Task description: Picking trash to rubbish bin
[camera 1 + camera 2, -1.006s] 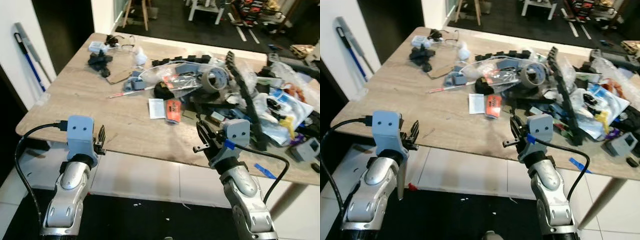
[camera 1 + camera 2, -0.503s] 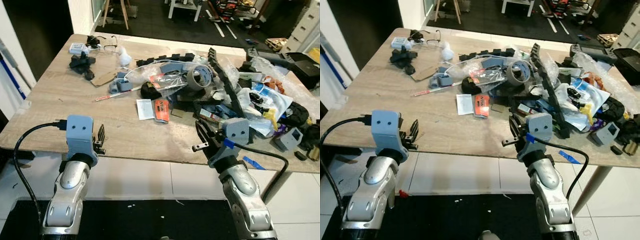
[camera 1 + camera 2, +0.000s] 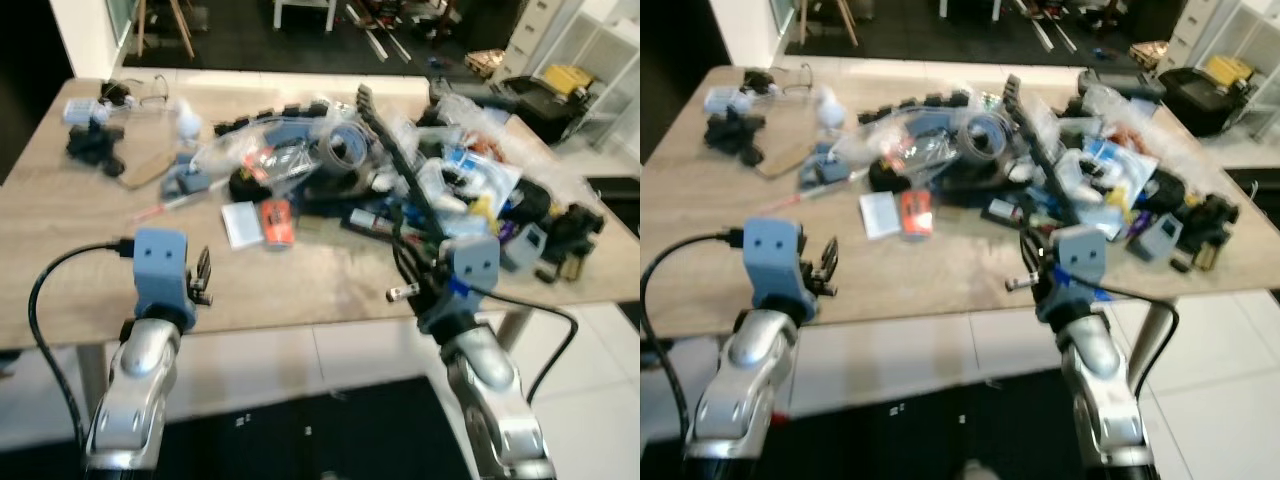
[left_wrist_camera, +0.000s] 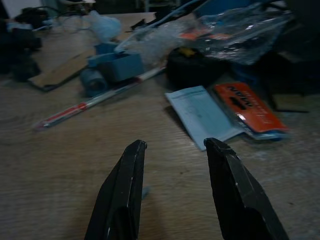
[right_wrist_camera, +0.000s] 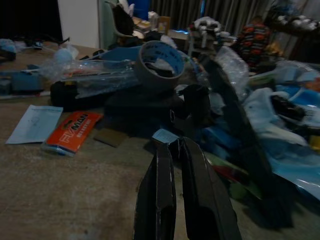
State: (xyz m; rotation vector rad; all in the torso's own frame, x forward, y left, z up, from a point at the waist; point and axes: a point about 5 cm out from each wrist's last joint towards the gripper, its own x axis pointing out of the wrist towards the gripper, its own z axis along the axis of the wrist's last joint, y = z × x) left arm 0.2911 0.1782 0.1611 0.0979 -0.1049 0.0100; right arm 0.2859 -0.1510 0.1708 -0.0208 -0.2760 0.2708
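View has swung right since a second ago, robot turning. Left hand (image 4: pixel 172 192) fingers apart, right hand (image 5: pixel 180 190) together, left empty, right holding a small dark piece over counter (image 3: pixel 60 230); one piece of trash picked.

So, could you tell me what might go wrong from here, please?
The clutter pile is tangled: pulling one piece could drag the tape roll or plastic bags along. The orange packet lies flat against white paper, so the open left pincer may take both. The right pincer is shut and must open first.
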